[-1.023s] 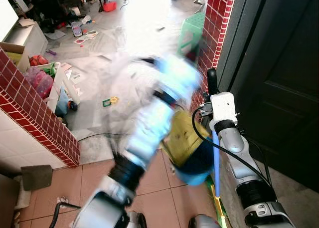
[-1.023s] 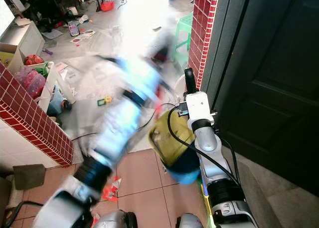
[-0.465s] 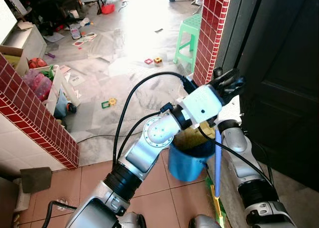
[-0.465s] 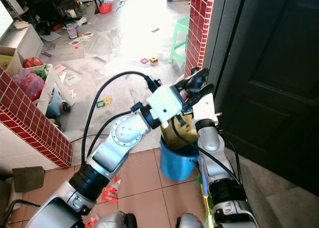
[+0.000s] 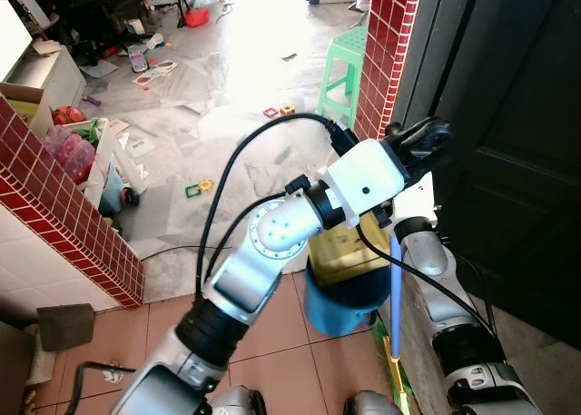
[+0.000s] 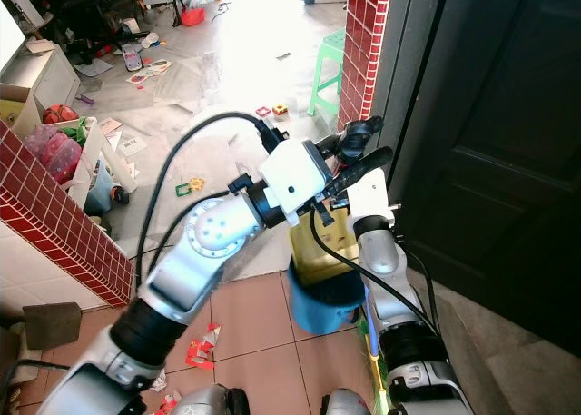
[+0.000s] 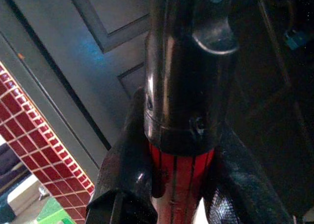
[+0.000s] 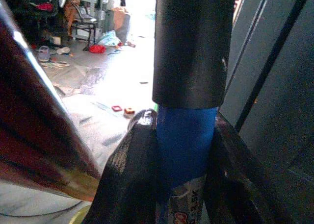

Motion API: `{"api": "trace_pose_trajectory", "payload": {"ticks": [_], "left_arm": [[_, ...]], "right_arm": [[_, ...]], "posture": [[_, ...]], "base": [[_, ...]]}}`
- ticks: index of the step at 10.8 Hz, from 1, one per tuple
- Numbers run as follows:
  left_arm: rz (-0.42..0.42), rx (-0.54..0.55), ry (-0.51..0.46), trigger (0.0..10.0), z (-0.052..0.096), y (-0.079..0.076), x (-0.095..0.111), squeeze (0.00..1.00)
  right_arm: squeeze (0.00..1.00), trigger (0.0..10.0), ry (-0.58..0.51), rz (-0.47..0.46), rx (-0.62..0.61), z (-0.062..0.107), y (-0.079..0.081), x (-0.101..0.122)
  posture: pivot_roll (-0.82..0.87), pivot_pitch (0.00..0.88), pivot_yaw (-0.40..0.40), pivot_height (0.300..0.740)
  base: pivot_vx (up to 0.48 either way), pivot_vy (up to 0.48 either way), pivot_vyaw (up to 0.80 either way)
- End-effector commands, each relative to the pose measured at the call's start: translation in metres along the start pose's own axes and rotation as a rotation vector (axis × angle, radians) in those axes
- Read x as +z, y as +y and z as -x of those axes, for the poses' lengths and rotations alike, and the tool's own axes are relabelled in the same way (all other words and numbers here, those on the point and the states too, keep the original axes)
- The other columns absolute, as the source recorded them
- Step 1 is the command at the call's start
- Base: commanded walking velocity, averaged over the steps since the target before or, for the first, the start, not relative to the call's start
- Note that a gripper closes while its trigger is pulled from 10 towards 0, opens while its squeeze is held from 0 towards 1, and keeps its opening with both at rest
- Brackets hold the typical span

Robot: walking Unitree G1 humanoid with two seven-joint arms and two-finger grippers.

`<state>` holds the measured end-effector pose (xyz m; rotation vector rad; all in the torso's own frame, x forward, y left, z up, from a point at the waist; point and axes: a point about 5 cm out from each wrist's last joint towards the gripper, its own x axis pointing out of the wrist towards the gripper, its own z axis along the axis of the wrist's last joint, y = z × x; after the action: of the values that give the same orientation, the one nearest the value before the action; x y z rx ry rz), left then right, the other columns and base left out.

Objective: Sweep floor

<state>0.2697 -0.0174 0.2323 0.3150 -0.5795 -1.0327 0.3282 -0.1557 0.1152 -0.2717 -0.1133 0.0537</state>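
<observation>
My left arm reaches across my body, its gripper [image 5: 419, 143] up beside the dark door. In the left wrist view the left gripper [image 7: 180, 155] is shut on a red handle [image 7: 181, 177] with a black cap. Below that arm hangs a yellow dustpan bin with a blue base [image 5: 338, 304]. In the right wrist view my right gripper [image 8: 184, 153] is shut on the broom's blue handle [image 8: 185, 136], just under its black cap. The blue handle [image 5: 396, 288] runs down along my right forearm to yellow-green bristles [image 5: 394, 379] near the floor.
A red brick pillar [image 5: 386, 52] and the dark door [image 5: 517, 115] stand close on my right. A green stool [image 5: 340, 65] sits beyond the pillar. A low brick wall [image 5: 68, 202] is on my left. Toys and papers [image 5: 195, 188] litter the grey floor; red scraps [image 6: 200, 351] lie by my feet.
A second ago the left arm was a blur in mid swing. It now holds steady across my body with its gripper by the door, about as high as half a second ago.
</observation>
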Motion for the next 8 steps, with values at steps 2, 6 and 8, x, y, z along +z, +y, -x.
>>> {"api": "trace_pose_trajectory", "payload": {"ticks": [2, 6, 8], "left_arm": [[-0.089, 0.044, -0.030, 10.0, -0.001, 0.015, 0.020, 0.00], [-0.169, 0.560, -0.178, 10.0, 0.028, 0.112, 0.075, 0.00], [-0.220, 0.775, -0.212, 10.0, 0.052, 0.145, 0.090, 0.00]], "right_arm": [[0.00, 10.0, -0.065, 0.036, 0.018, -0.010, 0.000, 0.015], [0.00, 10.0, -0.050, 0.036, 0.058, -0.014, 0.005, 0.014], [0.00, 10.0, -0.019, 0.031, 0.098, -0.015, 0.010, 0.009]], "posture": [[-0.08, 0.039, 0.064, 0.740], [-0.05, 0.023, 0.042, 0.740], [-0.04, 0.021, 0.039, 0.740]], "base": [[0.000, 0.000, 0.00], [0.000, 0.000, 0.00], [0.000, 0.000, 0.00]]}}
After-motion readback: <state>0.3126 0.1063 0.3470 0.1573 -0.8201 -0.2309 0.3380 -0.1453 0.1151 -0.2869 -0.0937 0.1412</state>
